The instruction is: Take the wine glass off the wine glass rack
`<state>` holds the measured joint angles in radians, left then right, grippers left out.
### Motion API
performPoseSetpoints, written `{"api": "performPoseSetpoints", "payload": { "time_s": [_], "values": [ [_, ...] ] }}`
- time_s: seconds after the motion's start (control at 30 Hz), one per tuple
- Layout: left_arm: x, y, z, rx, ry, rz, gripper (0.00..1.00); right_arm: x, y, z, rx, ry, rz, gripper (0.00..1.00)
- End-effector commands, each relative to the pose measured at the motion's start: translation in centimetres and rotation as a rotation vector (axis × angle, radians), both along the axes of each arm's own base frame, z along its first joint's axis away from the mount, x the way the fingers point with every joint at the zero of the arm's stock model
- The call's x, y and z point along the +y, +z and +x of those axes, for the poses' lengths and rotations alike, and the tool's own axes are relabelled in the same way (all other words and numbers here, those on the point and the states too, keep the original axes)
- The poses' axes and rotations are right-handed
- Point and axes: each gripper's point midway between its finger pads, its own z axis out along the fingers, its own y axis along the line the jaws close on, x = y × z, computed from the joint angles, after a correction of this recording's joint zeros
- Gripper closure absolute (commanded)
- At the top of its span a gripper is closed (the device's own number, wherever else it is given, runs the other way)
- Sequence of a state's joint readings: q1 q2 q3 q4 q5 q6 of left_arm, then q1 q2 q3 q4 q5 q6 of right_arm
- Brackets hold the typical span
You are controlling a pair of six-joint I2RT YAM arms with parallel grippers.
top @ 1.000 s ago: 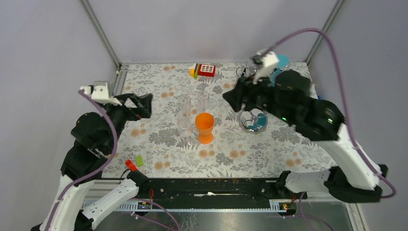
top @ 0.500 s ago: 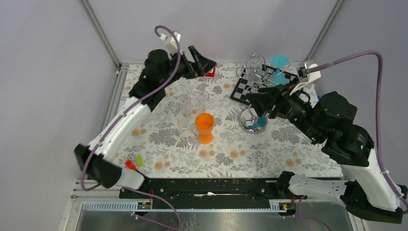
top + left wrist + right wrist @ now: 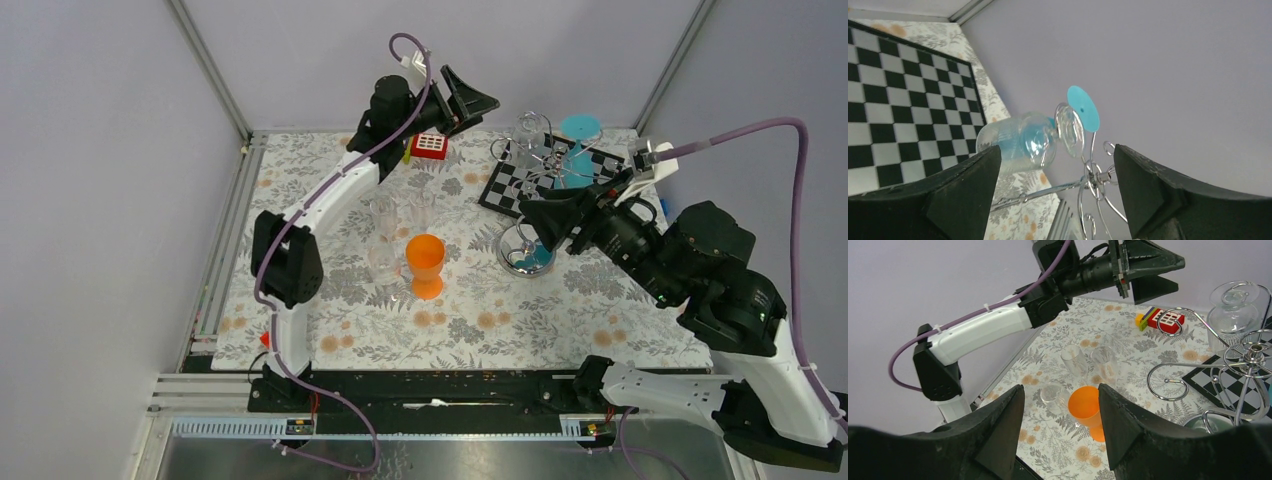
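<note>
left end effector (image 3: 478, 104): spread, nothing gripped, upper centre | right end effector (image 3: 533, 220): spread, nothing gripped, centre right | glass (image 3: 529, 133): was hung on rack (image 3: 548, 172)

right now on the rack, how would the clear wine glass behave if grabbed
Probably slippery: the clear wine glass looks smooth and glossy. Likely fragile, being see-through thin. Hung bowl-down by its foot in the wire rack, it may snag if pulled sideways.

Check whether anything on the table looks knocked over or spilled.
Nothing stands out. The clear wine glass hangs from the silver chrome wire rack, the orange plastic goblet stands upright, and no spill shows on the floral tablecloth.
</note>
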<state>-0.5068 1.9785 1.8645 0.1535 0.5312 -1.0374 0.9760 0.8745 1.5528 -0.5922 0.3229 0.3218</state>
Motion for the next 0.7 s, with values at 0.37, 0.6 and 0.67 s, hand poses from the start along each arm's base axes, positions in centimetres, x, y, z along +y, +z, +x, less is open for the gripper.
{"api": "performPoseSetpoints", "payload": {
  "time_s": [0.37, 0.6, 0.67],
  "values": [
    [-4.0, 3.8, -2.0, -0.007, -0.226, -0.217, 0.46, 1.0, -0.3, -0.1, 0.007, 0.030, 0.037, 0.38],
    [-5.2, 3.7, -2.9, 0.045, -0.273, -0.237, 0.50, 1.1, -0.4, 0.0, 0.014, 0.032, 0.034, 0.38],
    [-5.3, 3.3, -2.8, 0.067, -0.272, -0.242, 0.52, 1.0, -0.4, 0.0, 0.012, 0.028, 0.036, 0.38]
  ]
}}
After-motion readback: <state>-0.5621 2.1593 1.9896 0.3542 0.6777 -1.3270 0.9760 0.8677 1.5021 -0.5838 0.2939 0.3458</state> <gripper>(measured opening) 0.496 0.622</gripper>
